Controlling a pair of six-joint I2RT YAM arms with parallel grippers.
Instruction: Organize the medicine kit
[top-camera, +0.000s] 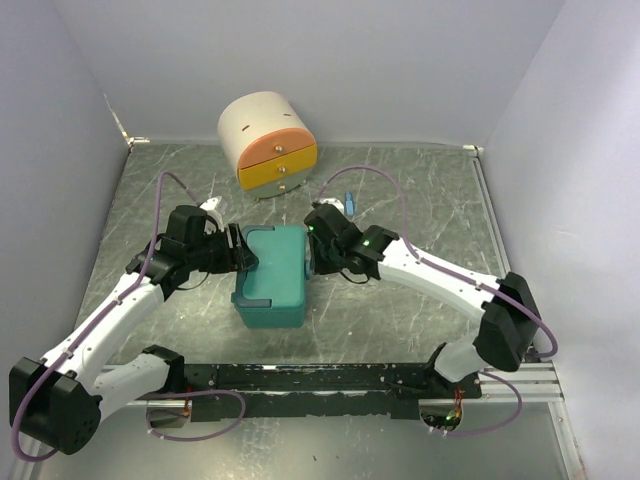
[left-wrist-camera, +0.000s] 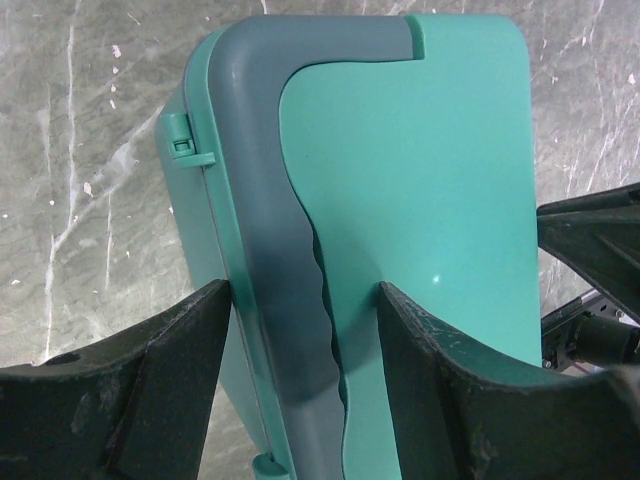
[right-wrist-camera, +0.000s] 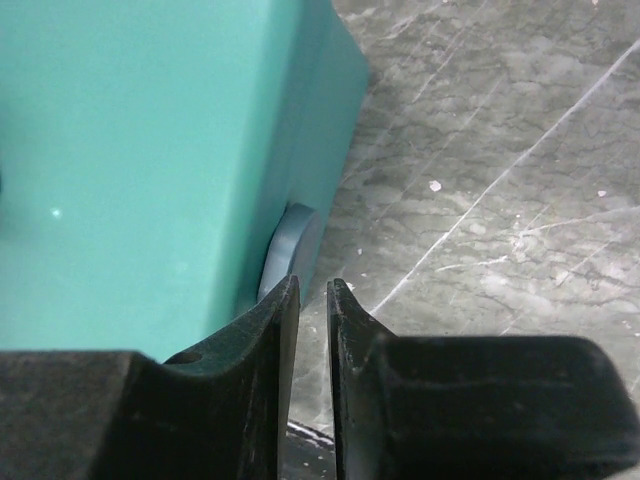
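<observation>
From above, the medicine kit lies central, its long axis twelve-to-six, with the left gripper at its nine o'clock and the right gripper at three, equally near. Left wrist: fingers spread astride the grey handle. Right wrist: fingers nearly pressed together, empty, beside a grey disc.

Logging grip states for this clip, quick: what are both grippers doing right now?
Left gripper: jaws open, straddling the medicine kit's grey handle.
Right gripper: jaws nearly shut, empty, beside the medicine kit.
</observation>
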